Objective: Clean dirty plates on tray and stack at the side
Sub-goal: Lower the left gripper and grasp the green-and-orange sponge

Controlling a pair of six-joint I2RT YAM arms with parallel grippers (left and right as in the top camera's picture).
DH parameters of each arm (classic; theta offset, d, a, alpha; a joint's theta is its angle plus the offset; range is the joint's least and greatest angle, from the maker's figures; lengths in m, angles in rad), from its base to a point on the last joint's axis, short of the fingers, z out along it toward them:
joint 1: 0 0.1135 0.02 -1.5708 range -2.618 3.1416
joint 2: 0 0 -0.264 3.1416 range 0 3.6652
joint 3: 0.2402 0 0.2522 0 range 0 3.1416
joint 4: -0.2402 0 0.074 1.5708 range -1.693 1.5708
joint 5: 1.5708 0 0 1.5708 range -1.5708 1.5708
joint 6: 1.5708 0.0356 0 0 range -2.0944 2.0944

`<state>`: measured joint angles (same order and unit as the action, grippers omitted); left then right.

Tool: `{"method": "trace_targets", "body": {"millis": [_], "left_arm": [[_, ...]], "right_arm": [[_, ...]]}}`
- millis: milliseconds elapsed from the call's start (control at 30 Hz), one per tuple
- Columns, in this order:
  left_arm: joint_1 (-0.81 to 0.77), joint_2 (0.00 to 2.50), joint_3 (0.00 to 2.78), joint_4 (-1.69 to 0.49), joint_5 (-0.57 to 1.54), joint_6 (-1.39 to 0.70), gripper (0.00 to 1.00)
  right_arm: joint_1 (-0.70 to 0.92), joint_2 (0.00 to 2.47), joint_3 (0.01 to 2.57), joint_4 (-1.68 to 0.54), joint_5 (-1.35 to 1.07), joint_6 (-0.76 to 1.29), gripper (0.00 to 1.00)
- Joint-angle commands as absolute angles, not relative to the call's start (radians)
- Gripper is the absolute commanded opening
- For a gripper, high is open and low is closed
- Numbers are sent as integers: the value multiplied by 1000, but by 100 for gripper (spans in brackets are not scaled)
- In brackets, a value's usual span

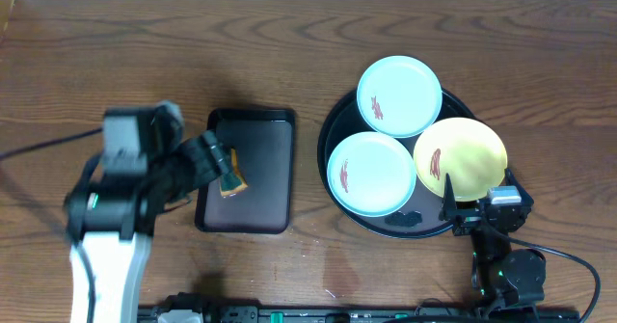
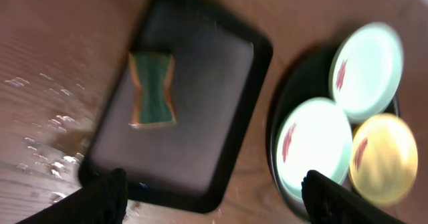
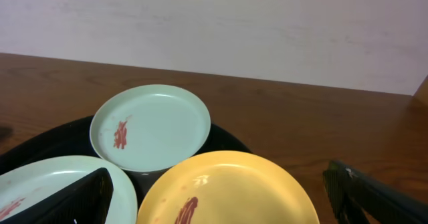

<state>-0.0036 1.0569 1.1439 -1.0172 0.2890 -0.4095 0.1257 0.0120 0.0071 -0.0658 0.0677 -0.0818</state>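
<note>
The left tool (image 1: 218,163) has its fingers spread wide apart with nothing between them. It sits over the left edge of the black rectangular tray (image 1: 265,183), just beside the green sponge (image 1: 232,176) lying there. In the left wrist view the sponge (image 2: 152,89) is pinched at the waist, its long axis along the tray's length. The right tool (image 1: 477,203) is also parted and empty, at the near-right rim of the round black tray (image 1: 329,135), by the yellow plate (image 1: 463,157).

All three plates lie face up in the round tray on the wooden worktop (image 1: 116,53). The far light-blue plate (image 1: 399,94) reaches over the tray's far rim, the near light-blue plate (image 1: 371,174) is at the left, and the yellow one is at the right, the three crowded edge to edge. Each carries a reddish-brown smear that runs roughly near to far rather than side to side.
</note>
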Motion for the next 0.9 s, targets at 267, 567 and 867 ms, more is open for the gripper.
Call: {"method": "trace_targets", "body": {"millis": [267, 567, 867], "left_arm": [[-5, 1471, 1162, -1005, 355, -356, 84], [-5, 1688, 1162, -914, 298, -269, 84], [-5, 1761, 1159, -899, 190, -266, 83]], "right_arm": [[117, 7, 6, -70, 70, -91, 99], [117, 7, 6, -70, 70, -91, 99], [117, 7, 6, -70, 70, -91, 99]]}}
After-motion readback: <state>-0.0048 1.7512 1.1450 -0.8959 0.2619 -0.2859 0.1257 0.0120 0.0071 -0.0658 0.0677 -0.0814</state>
